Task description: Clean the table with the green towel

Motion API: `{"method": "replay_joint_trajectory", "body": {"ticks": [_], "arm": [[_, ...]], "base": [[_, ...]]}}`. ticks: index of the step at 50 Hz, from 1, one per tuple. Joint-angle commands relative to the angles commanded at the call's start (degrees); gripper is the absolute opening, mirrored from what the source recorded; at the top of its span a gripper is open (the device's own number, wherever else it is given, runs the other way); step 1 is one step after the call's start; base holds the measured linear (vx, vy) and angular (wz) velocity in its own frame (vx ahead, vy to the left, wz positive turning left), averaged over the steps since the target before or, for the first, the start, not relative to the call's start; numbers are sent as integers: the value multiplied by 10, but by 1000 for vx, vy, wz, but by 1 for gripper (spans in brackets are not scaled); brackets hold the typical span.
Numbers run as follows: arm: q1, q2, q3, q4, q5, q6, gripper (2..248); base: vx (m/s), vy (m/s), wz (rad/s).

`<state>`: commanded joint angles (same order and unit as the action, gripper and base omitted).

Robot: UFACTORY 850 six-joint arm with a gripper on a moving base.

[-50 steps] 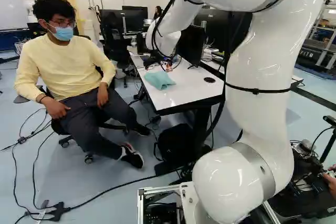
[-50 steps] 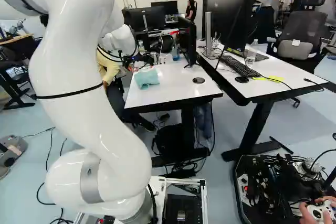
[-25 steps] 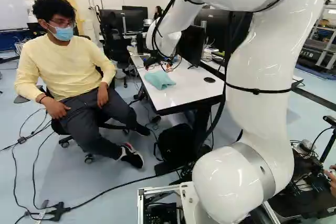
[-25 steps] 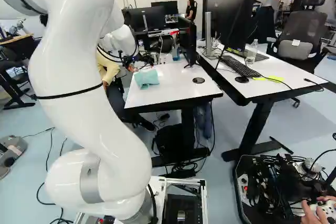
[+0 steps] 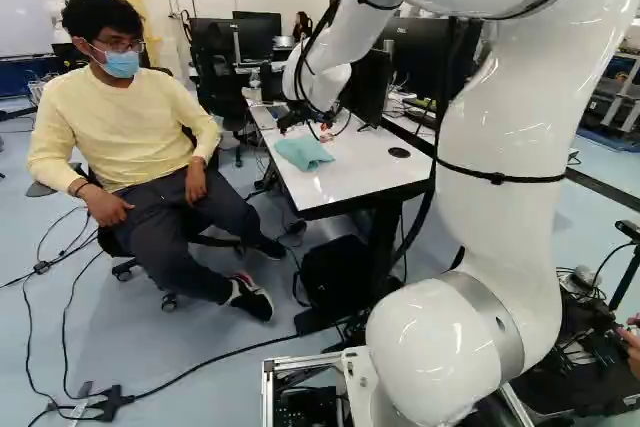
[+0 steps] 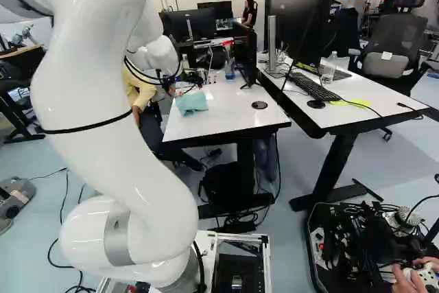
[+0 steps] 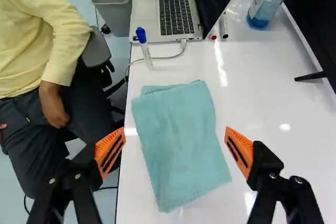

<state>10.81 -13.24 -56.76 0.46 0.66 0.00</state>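
Green towel [image 7: 178, 140] lies folded and mostly flat on the white desk [image 7: 262, 103], one long side close to the desk's edge. The end effector [image 5: 292, 121] has its fingers spread, a wide gap between the orange pads [image 7: 111, 150]; the towel is ahead, its nearer part showing between them. Past the towel, a blue-capped marker [image 7: 145, 49] stands by that same edge. A white cable [image 7: 168, 57] curves from the laptop's near side, passes the marker and runs over the edge. Just beyond sits the open laptop [image 7: 146, 17], two pens [image 7: 223, 26] beside its screen. Across from it, a bottle of blue liquid [image 7: 265, 3] is standing near a black monitor [image 7: 317, 22]. On the floor, beside the laptop's end of the desk, is a gray bin [image 7: 114, 13].
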Motion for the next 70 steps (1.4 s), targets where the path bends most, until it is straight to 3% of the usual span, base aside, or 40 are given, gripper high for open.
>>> {"method": "replay_joint_trajectory", "body": {"ticks": [31, 70], "arm": [[-24, 64, 114, -1, 108, 0, 247], [-68, 184, 326, -3, 311, 0, 247]], "base": [[0, 0, 0], [0, 0, 0]]}}
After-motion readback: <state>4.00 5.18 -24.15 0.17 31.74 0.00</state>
